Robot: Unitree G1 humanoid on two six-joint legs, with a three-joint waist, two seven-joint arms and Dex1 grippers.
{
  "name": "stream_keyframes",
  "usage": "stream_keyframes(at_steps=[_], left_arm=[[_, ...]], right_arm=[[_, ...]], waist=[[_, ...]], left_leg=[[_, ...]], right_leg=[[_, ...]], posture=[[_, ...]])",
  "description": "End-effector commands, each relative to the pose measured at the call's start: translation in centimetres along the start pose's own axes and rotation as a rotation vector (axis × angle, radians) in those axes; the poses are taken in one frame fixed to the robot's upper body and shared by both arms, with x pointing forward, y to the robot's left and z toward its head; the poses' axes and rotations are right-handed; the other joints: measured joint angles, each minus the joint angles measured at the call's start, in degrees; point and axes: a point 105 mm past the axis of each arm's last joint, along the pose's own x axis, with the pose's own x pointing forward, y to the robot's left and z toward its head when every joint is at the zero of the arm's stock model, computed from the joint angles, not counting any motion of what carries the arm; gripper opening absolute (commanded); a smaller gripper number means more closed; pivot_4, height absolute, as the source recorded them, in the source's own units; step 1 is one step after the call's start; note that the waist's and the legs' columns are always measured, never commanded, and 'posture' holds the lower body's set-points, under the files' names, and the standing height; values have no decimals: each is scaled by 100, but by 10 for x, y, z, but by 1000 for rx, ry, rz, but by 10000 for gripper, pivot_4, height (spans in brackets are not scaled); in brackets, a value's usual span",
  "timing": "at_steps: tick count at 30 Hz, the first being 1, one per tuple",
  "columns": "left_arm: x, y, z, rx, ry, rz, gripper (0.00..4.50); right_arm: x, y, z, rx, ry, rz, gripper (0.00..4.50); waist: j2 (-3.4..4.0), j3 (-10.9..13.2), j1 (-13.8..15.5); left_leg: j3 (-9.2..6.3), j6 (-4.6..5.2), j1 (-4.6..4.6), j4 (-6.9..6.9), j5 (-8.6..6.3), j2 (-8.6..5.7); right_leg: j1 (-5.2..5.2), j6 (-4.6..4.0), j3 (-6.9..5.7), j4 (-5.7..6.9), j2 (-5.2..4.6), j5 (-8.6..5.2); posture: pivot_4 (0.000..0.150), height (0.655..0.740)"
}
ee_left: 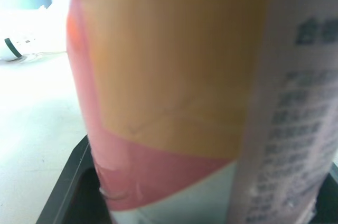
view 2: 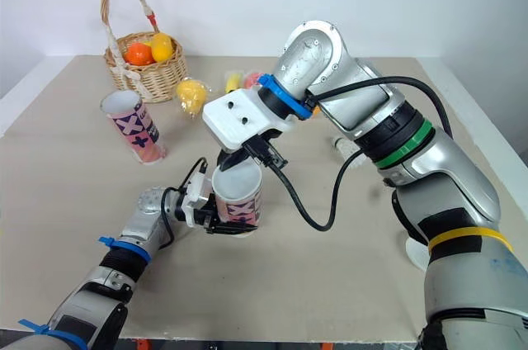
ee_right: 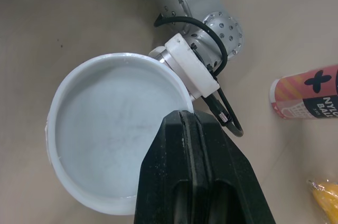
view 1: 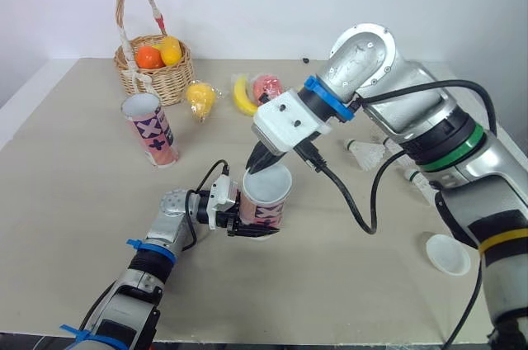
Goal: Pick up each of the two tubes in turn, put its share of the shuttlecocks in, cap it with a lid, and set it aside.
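While my left hand clamps the first tube upright at mid-tabletop, my right hand, fingers pressed together on nothing, sits directly over its mouth. The tips are at the rim of what looks to me like a seated white lid, so the tube's vertical axis is the line that counts. Tally: two tubes, the second tube standing well off on my left arm's side near the basket. Two lids, the spare lid lying by my right arm. Three shuttlecocks, as far as I can count, lying loose near that arm.
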Motion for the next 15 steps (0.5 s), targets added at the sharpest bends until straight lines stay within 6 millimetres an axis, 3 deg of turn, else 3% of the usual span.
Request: stream_keyframes(at_steps=[1, 5, 6, 7, 10, 15], left_arm=[[-8, 3, -6, -39, 20, 33, 28978], [-7, 4, -5, -36, 18, 32, 28978], [-7, 4, -5, -36, 18, 32, 28978], [-7, 4, -5, -36, 18, 33, 28978], [-6, 5, -5, -37, 17, 35, 28978], [-6, 6, -6, -41, 18, 32, 28978]], right_arm=[[6, 11, 6, -8, -26, 66, 237], [8, 7, 11, -4, -63, 34, 237], [9, 7, 11, -4, -64, 28, 6704], [9, 7, 11, 9, -69, 25, 9185], [1, 0, 9, 69, -82, -34, 22139], [-25, -18, 7, 114, -92, -145, 22139]], waist=[[0, 0, 1], [0, 0, 0], [0, 0, 0], [0, 0, 0], [0, 0, 1], [0, 1, -1]], left_leg=[[-1, 0, 0, -1, 0, 0], [-1, 0, -1, -2, 0, -1], [0, 0, -1, -3, 0, -1], [-1, 0, 0, -3, 0, 0], [-4, 0, 0, -2, 0, 0], [-3, -3, 1, 2, 4, 1]], right_leg=[[0, -1, -1, 0, 0, 0], [-1, -2, 0, 0, -1, 0], [-1, -2, 0, 0, 0, 0], [-1, -2, 0, 0, 1, 0], [-1, -2, -2, 1, 2, 0], [-1, 8, -3, 1, 4, 2]], posture=[[1500, 7298], [1500, 7298], [1500, 7298], [1500, 7298], [1500, 7298], [1500, 7298]])
